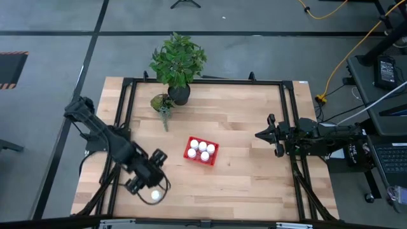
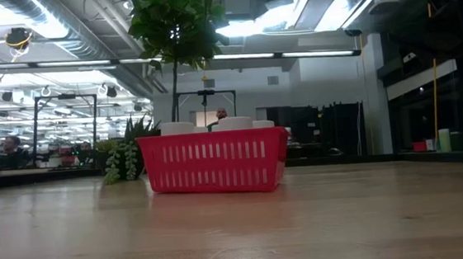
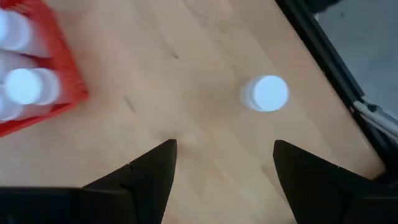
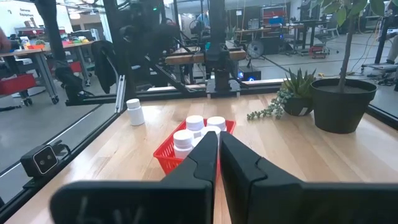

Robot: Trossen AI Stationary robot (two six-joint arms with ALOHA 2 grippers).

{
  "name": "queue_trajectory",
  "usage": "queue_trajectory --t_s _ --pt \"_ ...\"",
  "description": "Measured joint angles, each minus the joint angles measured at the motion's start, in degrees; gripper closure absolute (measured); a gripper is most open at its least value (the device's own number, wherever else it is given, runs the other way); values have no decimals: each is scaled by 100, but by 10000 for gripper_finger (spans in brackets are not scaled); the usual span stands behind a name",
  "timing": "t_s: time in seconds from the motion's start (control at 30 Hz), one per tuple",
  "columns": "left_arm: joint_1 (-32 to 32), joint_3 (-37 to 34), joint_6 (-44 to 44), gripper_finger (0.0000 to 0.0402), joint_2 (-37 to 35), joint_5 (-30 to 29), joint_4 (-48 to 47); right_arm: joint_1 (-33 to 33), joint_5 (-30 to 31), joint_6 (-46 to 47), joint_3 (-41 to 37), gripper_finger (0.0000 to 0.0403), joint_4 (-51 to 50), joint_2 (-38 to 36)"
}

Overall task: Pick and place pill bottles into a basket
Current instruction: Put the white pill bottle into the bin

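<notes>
Left gripper [image 1: 153, 191] hovers lower left over last bottle [image 1: 154, 196], jaws half-open, empty, to straddle it; basket [image 1: 190, 154] holds rest. Right gripper [image 1: 261, 135] parked, jaws closed.

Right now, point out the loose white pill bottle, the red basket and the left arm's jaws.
Loose white cylindrical pill bottle [image 3: 268, 93]: left wrist view, on its round cap.
Red plastic mesh basket [image 2: 215, 162]: low view, on its near lattice wall.
Left gripper [image 1: 147, 188]: high view, midway between its open fingertips, above the loose bottle.
</notes>
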Motion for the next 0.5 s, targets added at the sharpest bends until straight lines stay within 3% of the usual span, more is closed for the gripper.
queue_trajectory --t_s 0.5 --pt "-614 223 -1326 55 834 -9 230 1 0 0 0 381 0 0"
